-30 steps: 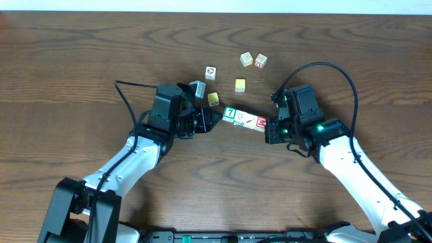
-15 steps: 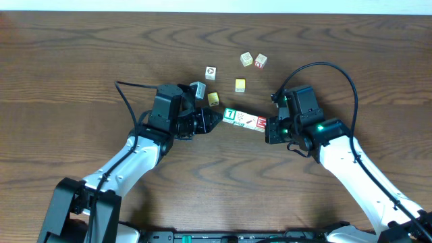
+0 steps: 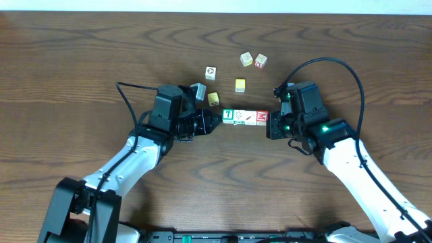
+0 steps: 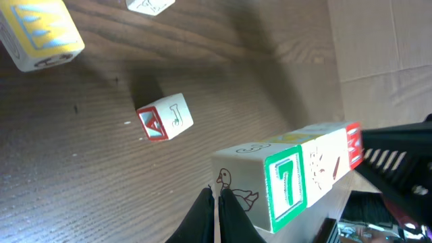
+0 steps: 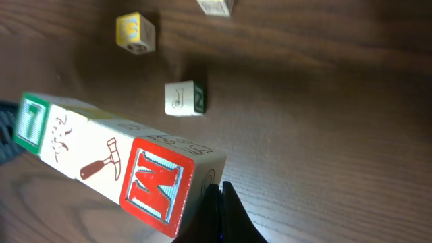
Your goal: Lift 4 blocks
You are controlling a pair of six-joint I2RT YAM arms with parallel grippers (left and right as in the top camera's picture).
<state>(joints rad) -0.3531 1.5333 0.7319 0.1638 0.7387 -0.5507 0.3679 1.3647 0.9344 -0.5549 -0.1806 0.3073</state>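
Observation:
Four blocks stand end to end in one straight row between my two grippers. From left to right they are the green "7" block (image 3: 229, 115), two white picture cubes (image 3: 240, 117) (image 3: 251, 118) and the red "M" block (image 3: 262, 118). My left gripper (image 3: 217, 120) is shut, and its closed tips (image 4: 217, 196) press on the duck face beside the green "7" (image 4: 287, 185). My right gripper (image 3: 271, 125) is also shut, its tips (image 5: 217, 185) against the outer end of the red "M" block (image 5: 158, 182). The row looks squeezed between both tips and is held well above the wood.
Loose cubes lie behind the row: a yellow one (image 3: 213, 99) near my left wrist, another yellow one (image 3: 239, 85), a white one (image 3: 211, 71), and a pair (image 3: 246, 59) (image 3: 260, 61) farther back. The wooden table (image 3: 81, 61) stretches out on all sides.
The row has turned from slanting down to the right to lying level. My right gripper moved away from me with the red end. The left gripper barely shifted.

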